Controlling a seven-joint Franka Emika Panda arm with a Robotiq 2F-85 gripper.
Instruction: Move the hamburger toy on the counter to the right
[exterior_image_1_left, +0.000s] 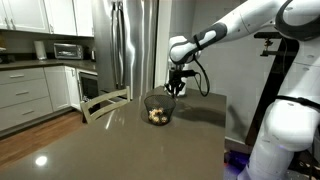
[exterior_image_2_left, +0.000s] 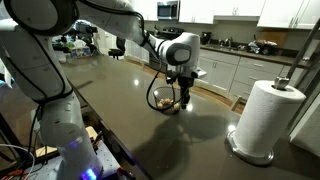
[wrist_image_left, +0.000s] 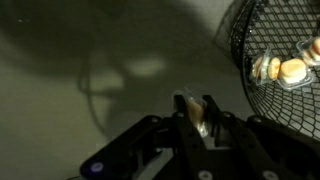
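Hanging over the glossy dark counter (exterior_image_1_left: 130, 145), with the paper towel roll (exterior_image_2_left: 262, 118) standing well apart from the pincer (exterior_image_2_left: 184, 99). Hovering just beside the dark mesh bowl (wrist_image_left: 245, 40), near its rim in both exterior views. Clamping the hamburger toy (wrist_image_left: 192, 110) between the fingertips (wrist_image_left: 212, 112), holding it off the counter, apart from the toy foods (wrist_image_left: 280, 70) lying in the bowl

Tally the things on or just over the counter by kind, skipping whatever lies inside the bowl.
Bowl: 1
Paper towel roll: 1
Hamburger toy, pinched in the gripper: 1
Total: 3
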